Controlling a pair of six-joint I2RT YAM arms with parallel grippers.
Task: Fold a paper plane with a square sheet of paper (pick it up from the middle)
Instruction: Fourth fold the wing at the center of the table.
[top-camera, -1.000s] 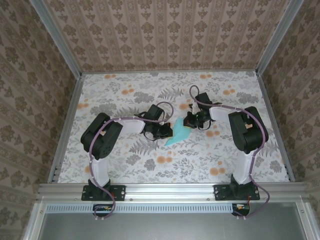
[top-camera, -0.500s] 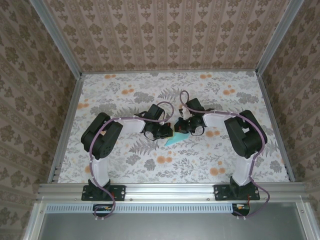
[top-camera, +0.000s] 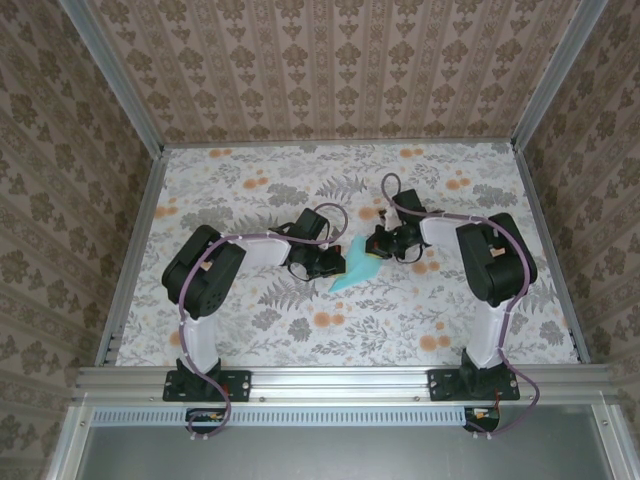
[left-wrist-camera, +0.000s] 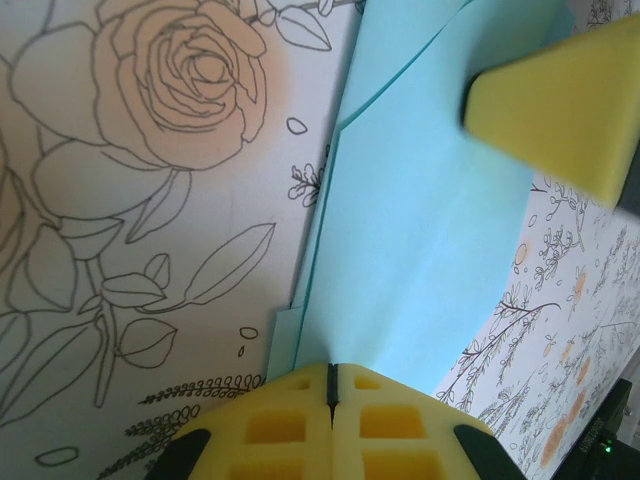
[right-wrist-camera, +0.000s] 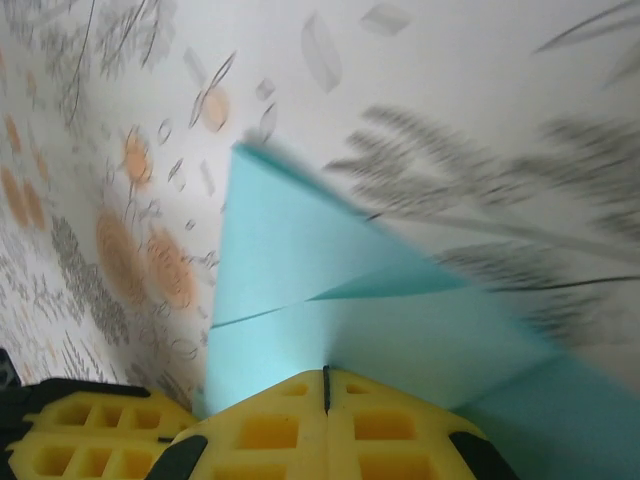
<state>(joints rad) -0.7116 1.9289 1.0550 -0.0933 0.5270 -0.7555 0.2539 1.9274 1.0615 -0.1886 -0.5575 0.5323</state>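
The light turquoise sheet of paper (top-camera: 357, 268), folded into a pointed shape with layered flaps, lies flat at the table's middle. My left gripper (top-camera: 336, 264) is shut, its yellow tips (left-wrist-camera: 331, 368) pressed down on the paper (left-wrist-camera: 420, 230) at its left edge. Just right of the paper, my right gripper (top-camera: 378, 246) is shut too, with its tips (right-wrist-camera: 325, 375) resting on the paper (right-wrist-camera: 300, 270) near a diagonal fold. The right gripper's yellow finger (left-wrist-camera: 560, 110) shows at the upper right of the left wrist view. The left gripper's fingers (right-wrist-camera: 90, 430) show at the lower left of the right wrist view.
The floral-patterned tabletop (top-camera: 250, 190) is walled by patterned panels with aluminium rails (top-camera: 130, 250) at the sides. Both arms bend inward from their bases (top-camera: 205, 385) at the near edge and meet at the centre.
Half a second ago the right gripper had slid left over the paper, covering most of it. It has drawn back to the right. The left arm has not moved.
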